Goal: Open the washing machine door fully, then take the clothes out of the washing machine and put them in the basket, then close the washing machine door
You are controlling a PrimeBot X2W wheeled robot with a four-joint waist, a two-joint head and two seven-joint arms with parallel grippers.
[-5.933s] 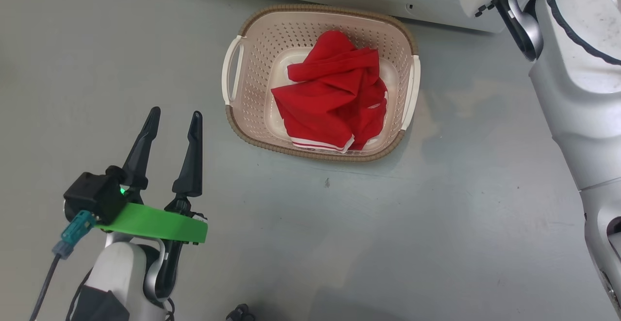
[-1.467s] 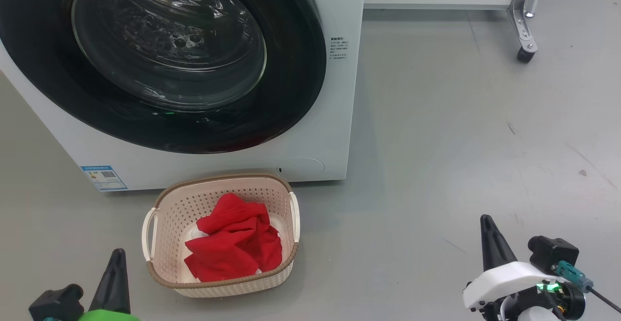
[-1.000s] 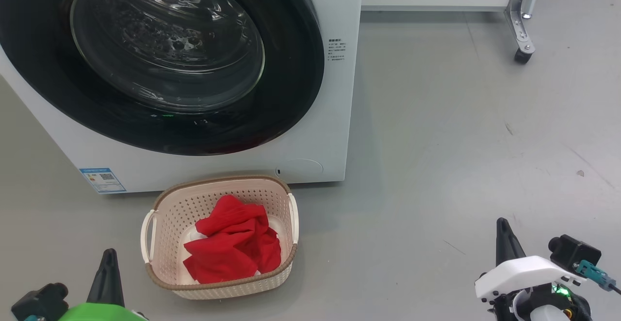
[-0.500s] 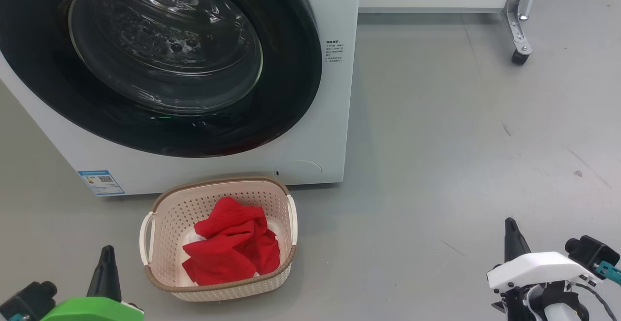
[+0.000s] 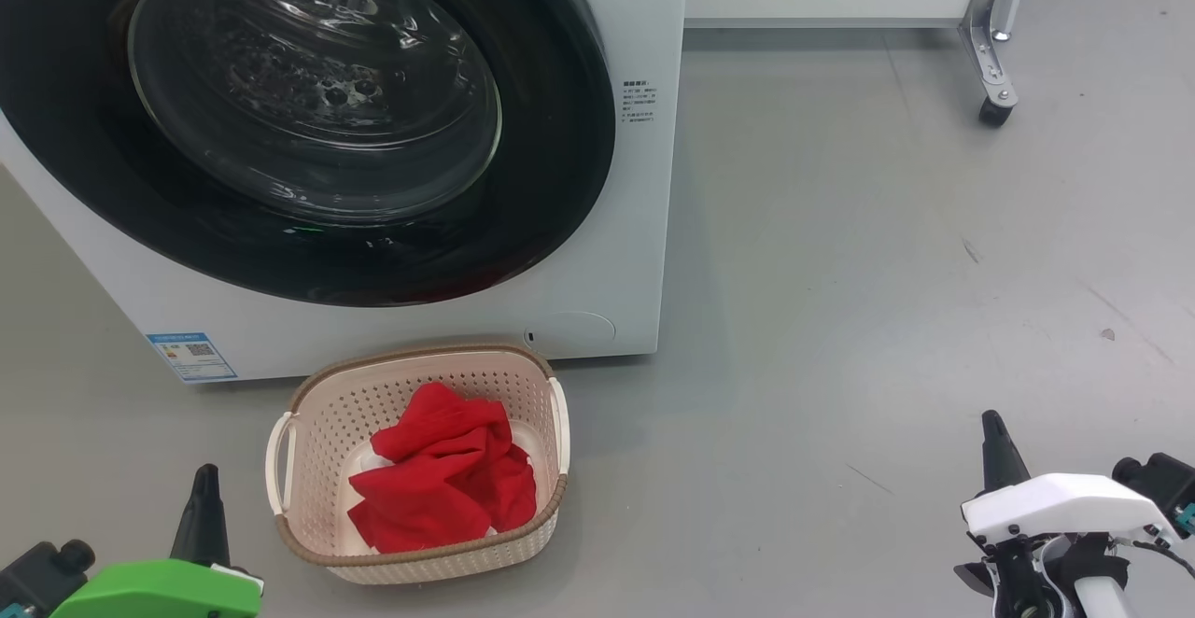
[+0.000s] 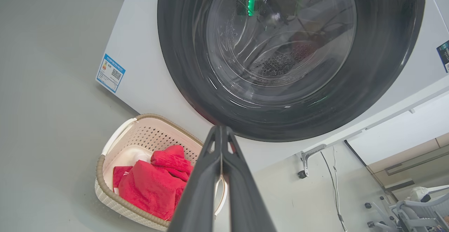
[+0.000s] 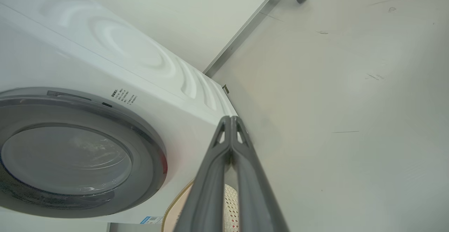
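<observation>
**Door shut, red garment in the basket: the task looks finished**

The washing machine door sits flush against the front of the washing machine, with its glossy black ring closed all round. Through the glass bowl the perforated steel drum shows, and no red fabric can be made out inside it. The clothes, a crumpled bright red garment, lie inside the basket. The basket stands on the grey floor, just in front of the machine's lower edge and below the door. From this all three steps appear done: opening the door, unloading and closing it. Nothing seems left, unless the latch needs checking, and the pictures cannot settle that.

The left gripper has its jaws clenched together on nothing; it sits low, near the basket, pointing towards the door. The right gripper is likewise pressed shut and empty, well off to the machine's right over bare floor.

As for writing, a blue sticker at the machine's lower left corner carries a QR code and lines of print too small to read. A small block of dark text sits right of the door, also illegible. No brand name is readable.
</observation>
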